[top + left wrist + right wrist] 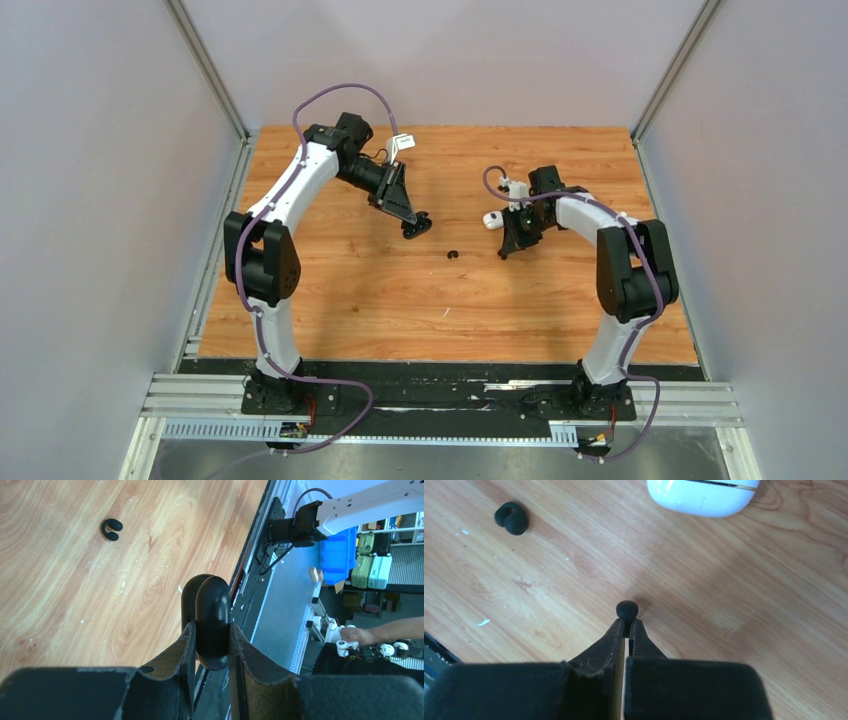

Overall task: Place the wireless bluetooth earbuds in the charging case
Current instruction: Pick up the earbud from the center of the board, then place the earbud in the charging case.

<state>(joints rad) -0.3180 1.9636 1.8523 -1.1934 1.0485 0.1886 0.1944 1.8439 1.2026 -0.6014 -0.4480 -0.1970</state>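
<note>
Part of the white case [701, 497] is cut off, but we see the right claw [627, 625] pinching a black earbud [627, 609] and the left claw [211, 628] clamping a black case [212, 600].

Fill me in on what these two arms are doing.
The left gripper clamps a black charging case in its jaws. The right gripper is shut on a small black earbud, close to the wooden table. A second black earbud lies loose on the wood between the arms, and a white case sits near the right gripper.
</note>
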